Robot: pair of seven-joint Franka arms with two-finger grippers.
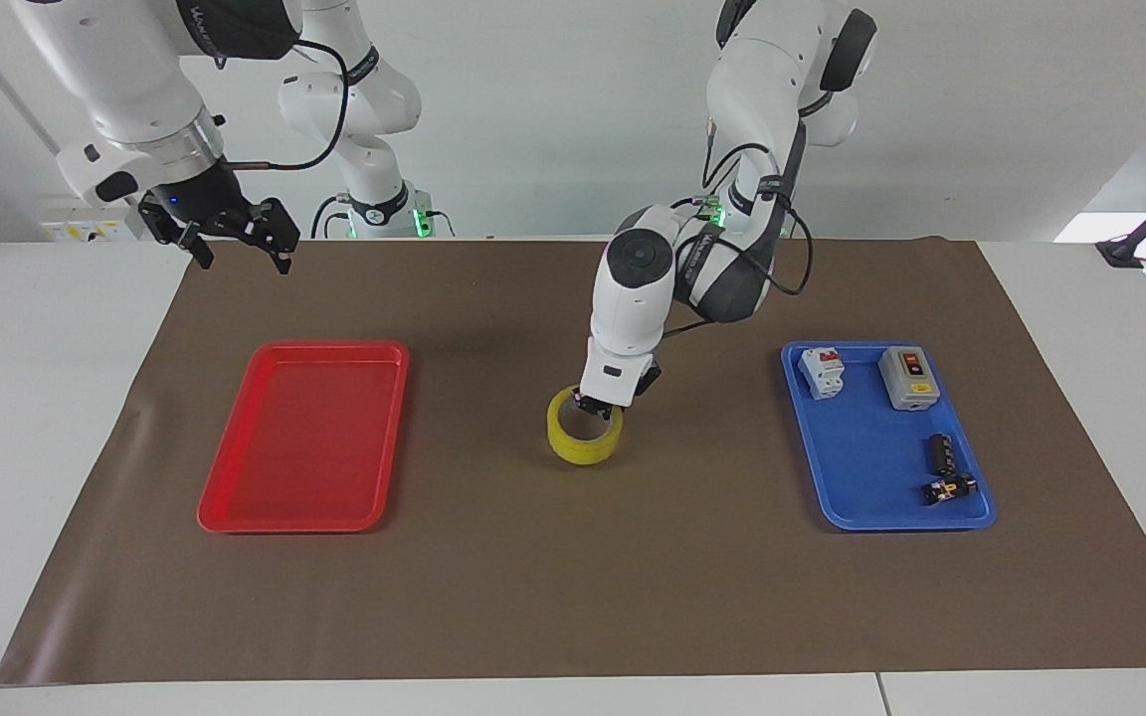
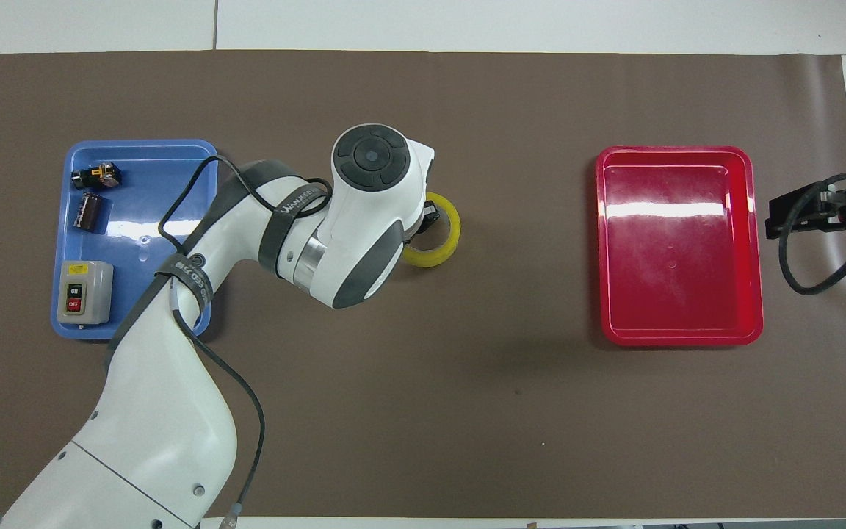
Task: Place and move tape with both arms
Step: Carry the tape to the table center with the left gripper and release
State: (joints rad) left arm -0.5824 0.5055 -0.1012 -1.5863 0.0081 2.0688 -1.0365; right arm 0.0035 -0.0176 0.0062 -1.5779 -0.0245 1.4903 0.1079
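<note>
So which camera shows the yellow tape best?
The facing view. There the whole tape shows, held above the brown mat between the two trays, with the left gripper at its rim. In the overhead view the left arm covers part of the tape, so only one side of the ring shows.

The tape [image 1: 584,439] is held above the surface [image 1: 573,597] in the left gripper [image 1: 597,405], between two trays. One tray [image 1: 309,517] is sitting toward the right arm's end, near the right gripper [image 1: 231,239]; the other tray [image 1: 857,517], toward the left arm's end, is holding a switch box [image 1: 908,377] and a circuit breaker [image 1: 821,371].
</note>
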